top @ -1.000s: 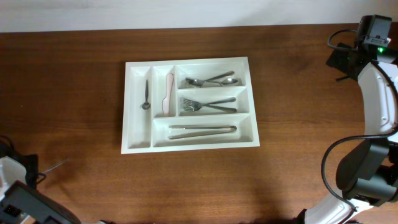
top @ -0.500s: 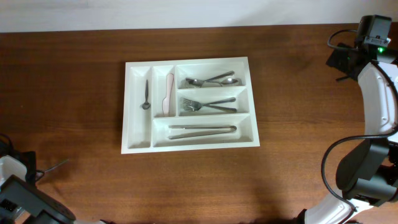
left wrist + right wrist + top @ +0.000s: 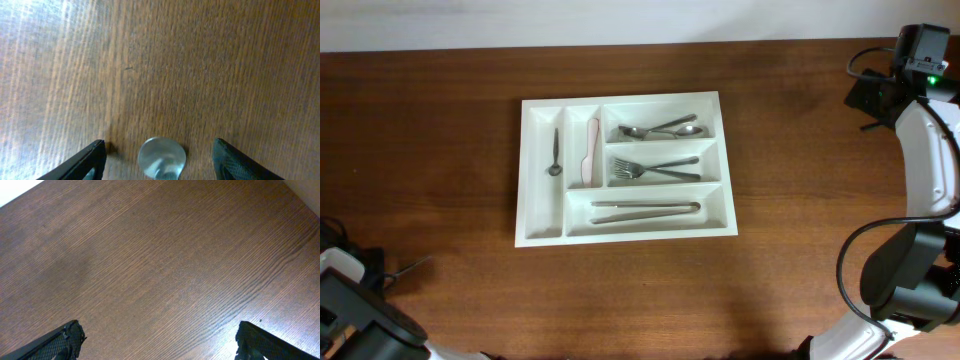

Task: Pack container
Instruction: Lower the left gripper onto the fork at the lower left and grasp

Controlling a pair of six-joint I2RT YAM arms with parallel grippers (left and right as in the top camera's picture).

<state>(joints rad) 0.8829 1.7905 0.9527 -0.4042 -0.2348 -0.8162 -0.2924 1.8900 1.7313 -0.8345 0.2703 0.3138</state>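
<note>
Steel spoon between the left fingers, container mid-tabletop

Left fingers stand apart astride the spoon's bowl and touch neither side. Better to shift onto the handle and close squarely, so it cannot swivel when lifted. The container sits at the middle of the tabletop, well apart. Right fingers gape wide over bare wood, holding nothing.

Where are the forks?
Seen from overhead, the forks lie in the middle long compartment on the right half of the tray, just below the spoons.
</note>
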